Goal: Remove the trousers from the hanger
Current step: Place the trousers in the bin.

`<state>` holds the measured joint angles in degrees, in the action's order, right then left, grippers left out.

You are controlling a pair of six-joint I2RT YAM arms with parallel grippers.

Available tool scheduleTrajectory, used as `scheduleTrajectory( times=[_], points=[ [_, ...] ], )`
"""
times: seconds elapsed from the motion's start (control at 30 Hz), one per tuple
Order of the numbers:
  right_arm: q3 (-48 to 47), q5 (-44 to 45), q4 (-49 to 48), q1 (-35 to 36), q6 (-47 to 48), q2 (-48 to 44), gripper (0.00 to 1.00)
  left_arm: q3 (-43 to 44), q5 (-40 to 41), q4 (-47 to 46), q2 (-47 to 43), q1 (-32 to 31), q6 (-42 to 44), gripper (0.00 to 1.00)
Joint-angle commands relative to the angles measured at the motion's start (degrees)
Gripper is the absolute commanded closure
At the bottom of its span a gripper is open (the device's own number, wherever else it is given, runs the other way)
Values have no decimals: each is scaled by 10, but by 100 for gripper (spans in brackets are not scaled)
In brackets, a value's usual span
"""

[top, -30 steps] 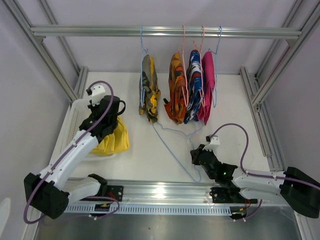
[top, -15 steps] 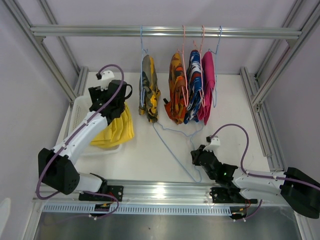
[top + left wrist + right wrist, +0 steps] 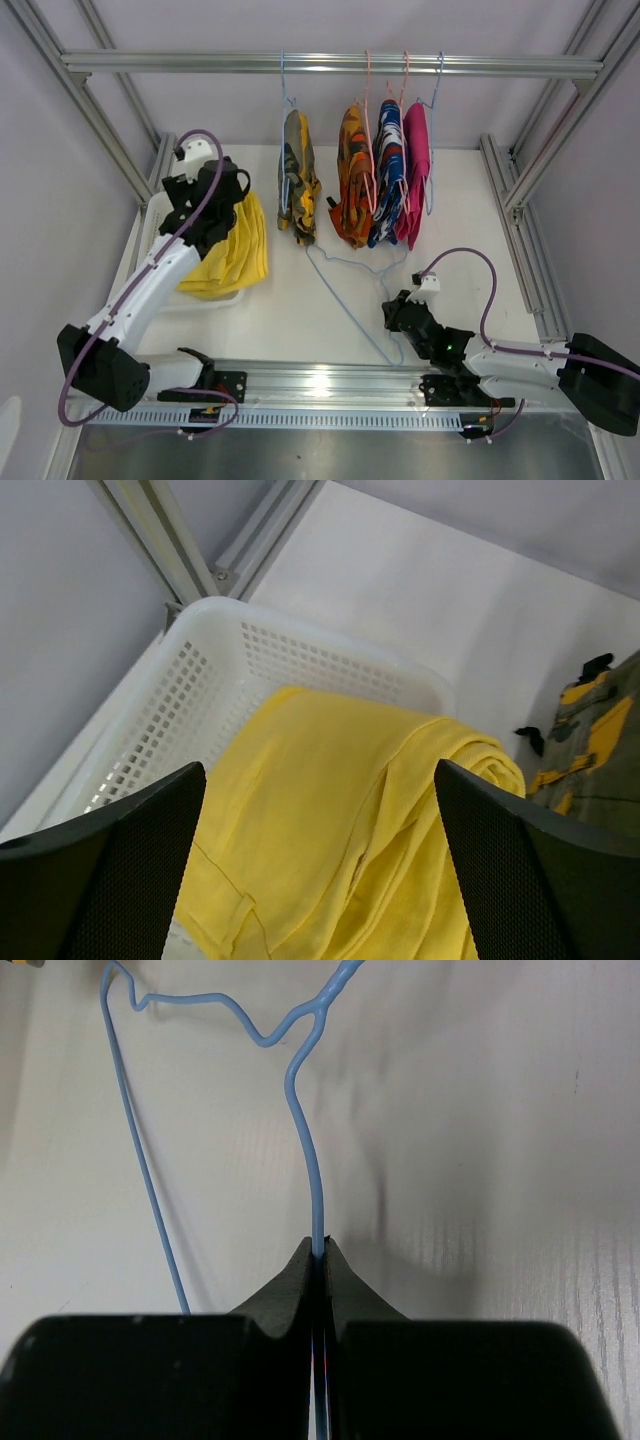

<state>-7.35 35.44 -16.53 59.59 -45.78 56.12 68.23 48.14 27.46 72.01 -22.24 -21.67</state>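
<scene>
The plain yellow trousers lie heaped in a white basket at the left, spilling over its right rim. My left gripper hovers just above them, open, with nothing between its fingers. On the rail hang camouflage trousers, orange patterned trousers, blue-red-white trousers and magenta trousers, each on its own hanger. A bare blue wire hanger lies on the table. My right gripper is shut on its wire near the front edge.
The aluminium rail spans the back, with frame posts slanting down both sides. The hanging garments' lower ends reach close to the table, just beyond the blue hanger's far end.
My left gripper has opened and let go of the yellow trousers, which now rest in the basket. The left arm shifted toward the back. The right arm has not moved.
</scene>
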Motion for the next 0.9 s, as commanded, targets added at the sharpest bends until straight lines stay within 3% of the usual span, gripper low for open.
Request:
scheduleTrajectory(
  times=[0.0, 0.13, 0.5, 0.67, 0.87],
  points=[
    [0, 15, -10, -1, -16, -7, 100, -16, -69, 19, -19, 32, -56, 1],
    [3, 16, 3, 1, -19, -28, 100, -34, -158, 34, 16, 62, -119, 1],
    [9, 28, 80, 2, -19, -115, 100, -39, -270, 11, 144, 64, -179, 1],
    [0, 28, 113, 3, -12, -155, 100, -62, -282, -7, 126, 63, -184, 1],
    [-39, 49, 171, 28, 9, -196, 100, -52, -285, 34, 39, 63, -169, 1]
  ],
)
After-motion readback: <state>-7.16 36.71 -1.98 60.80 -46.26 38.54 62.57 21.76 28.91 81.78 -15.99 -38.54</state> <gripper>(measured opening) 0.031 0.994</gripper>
